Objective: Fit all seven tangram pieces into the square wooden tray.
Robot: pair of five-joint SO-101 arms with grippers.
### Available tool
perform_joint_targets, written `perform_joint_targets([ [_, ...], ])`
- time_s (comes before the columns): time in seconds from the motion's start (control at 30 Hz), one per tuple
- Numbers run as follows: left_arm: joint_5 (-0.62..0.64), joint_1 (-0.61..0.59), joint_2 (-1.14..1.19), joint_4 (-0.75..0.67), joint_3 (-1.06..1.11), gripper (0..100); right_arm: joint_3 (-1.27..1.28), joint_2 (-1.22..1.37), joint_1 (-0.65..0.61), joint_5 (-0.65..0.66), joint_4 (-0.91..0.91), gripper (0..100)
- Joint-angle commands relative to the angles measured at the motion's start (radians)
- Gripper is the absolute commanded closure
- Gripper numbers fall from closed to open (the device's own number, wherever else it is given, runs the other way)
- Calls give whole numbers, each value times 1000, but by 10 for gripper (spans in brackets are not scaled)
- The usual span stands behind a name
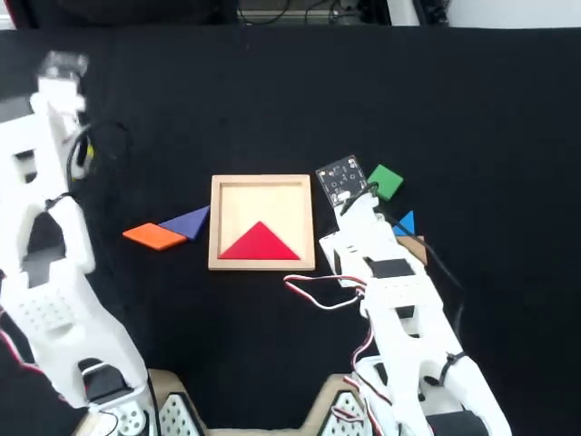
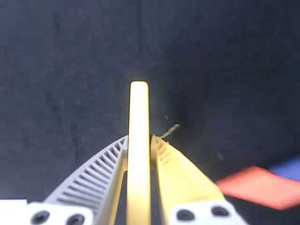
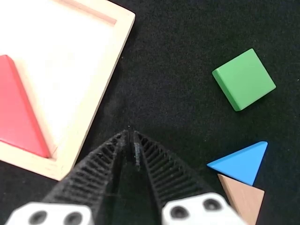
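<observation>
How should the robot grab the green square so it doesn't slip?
Probably from straight above. The green square lies flat on the black cloth with nothing touching it, so its side faces are all free. The right gripper is shut now. It would need to open and turn until its fingers press two opposite flat sides, not the corners.

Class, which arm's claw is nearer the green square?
Right. The right claw sits between the tray and the green square. The left claw, holding a yellow piece, is beyond the tray's other side, by the orange piece.
</observation>
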Motion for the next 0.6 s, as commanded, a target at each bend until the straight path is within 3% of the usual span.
perform_joint_targets([
  [0.0,0,84,-143,235,-249,972,-7,-28,-15,11,-15,985],
  [0.1,11,140,-153,348,-314,972,-7,-31,-14,11,-12,985],
  [0.27,206,242,-155,368,-298,972,-30,-35,71,52,-9,986],
  [0.43,336,381,-155,368,-237,972,-70,-35,218,-63,-15,986],
  [0.57,542,475,-157,367,-147,972,-77,-35,253,-107,-17,986],
])
